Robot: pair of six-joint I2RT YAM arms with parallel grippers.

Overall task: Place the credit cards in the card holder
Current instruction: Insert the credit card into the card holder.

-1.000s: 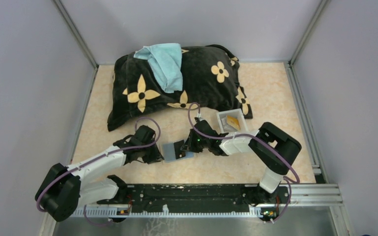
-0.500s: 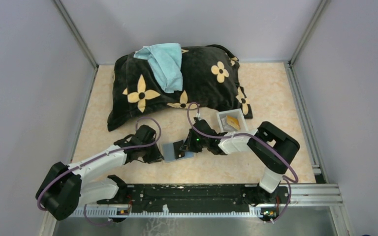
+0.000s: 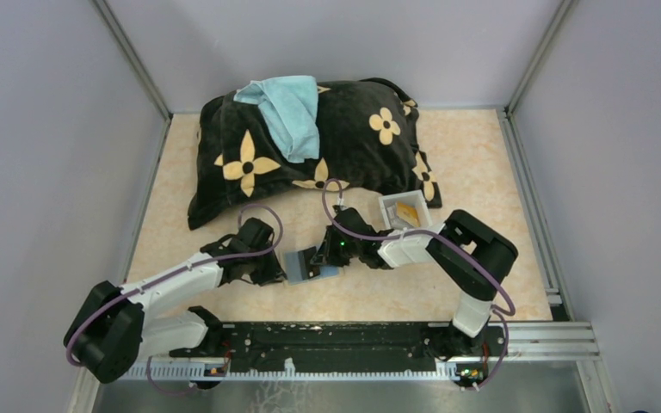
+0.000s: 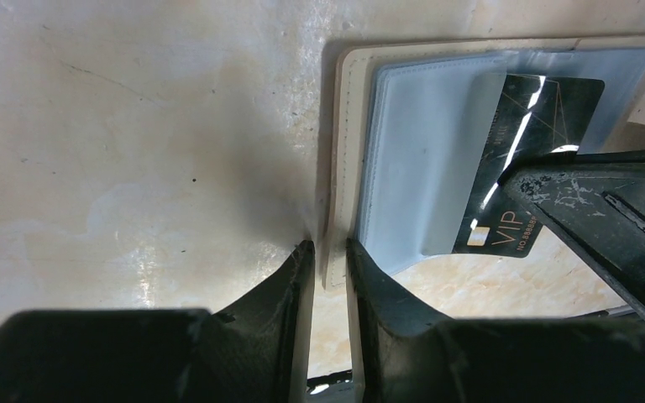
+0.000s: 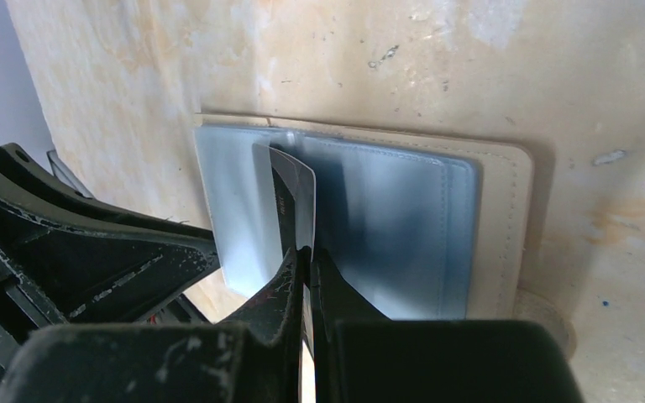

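Note:
The card holder [image 3: 296,263] lies open on the table, tan-edged with clear pale-blue sleeves. In the left wrist view my left gripper [image 4: 329,252] is shut on the holder's tan edge [image 4: 346,143]. My right gripper [image 5: 306,256] is shut on a black credit card [image 5: 291,189], held on edge with its far end inside a sleeve of the holder [image 5: 495,218]. The card, marked VIP [image 4: 542,126], shows partly under the clear sleeve in the left wrist view. From above, the two grippers [image 3: 273,268] [image 3: 319,258] meet at the holder. A gold card [image 3: 408,213] lies in the white tray.
The white tray [image 3: 389,205] stands just behind my right wrist. A big black pillow with yellow flowers [image 3: 310,146] and a light blue towel [image 3: 291,112] on it fill the back of the table. Grey walls close in both sides.
My right gripper has moved a little to the left, and the black card with it, further over the holder. The left arm has barely moved.

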